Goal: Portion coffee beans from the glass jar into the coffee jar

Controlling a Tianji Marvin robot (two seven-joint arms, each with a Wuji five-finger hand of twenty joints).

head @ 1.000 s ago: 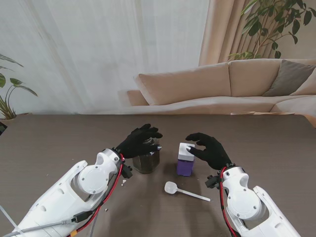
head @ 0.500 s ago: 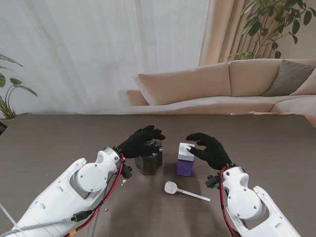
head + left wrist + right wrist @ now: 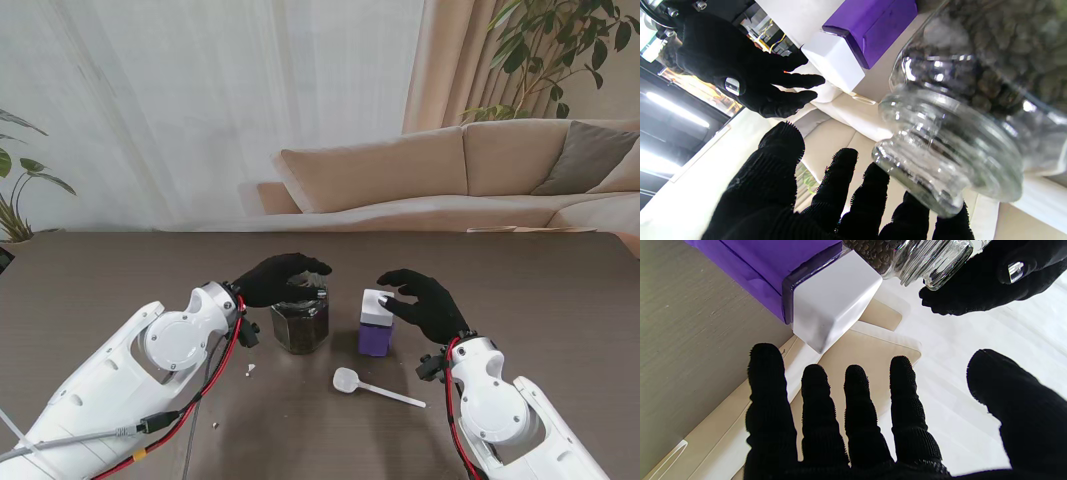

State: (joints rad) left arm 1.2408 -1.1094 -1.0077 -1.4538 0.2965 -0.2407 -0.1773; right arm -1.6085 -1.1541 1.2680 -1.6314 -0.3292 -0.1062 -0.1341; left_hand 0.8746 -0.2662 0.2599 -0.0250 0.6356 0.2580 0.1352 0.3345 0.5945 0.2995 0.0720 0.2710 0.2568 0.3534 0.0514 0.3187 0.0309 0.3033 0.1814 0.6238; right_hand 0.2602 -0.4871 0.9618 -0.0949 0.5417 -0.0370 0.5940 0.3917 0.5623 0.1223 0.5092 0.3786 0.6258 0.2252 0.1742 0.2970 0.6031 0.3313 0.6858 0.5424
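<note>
Jar [image 3: 299, 322] stands upright, left of the box [image 3: 376, 322]; your left hand [image 3: 277, 279] hovers spread over its lid, gripping nothing.

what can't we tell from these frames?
- Glass jar lid: stand view, left hand covers the top.
- Left hand contact with jar: fingers near the glass lid, grip unclear.
- Specks beside the left arm: too small.
- Coffee jar contents: opaque, white lid on.

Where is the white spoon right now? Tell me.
In the stand's view the white spoon lies on the table near the middle, nearer to me than the purple coffee jar, left of the right hand.
</note>
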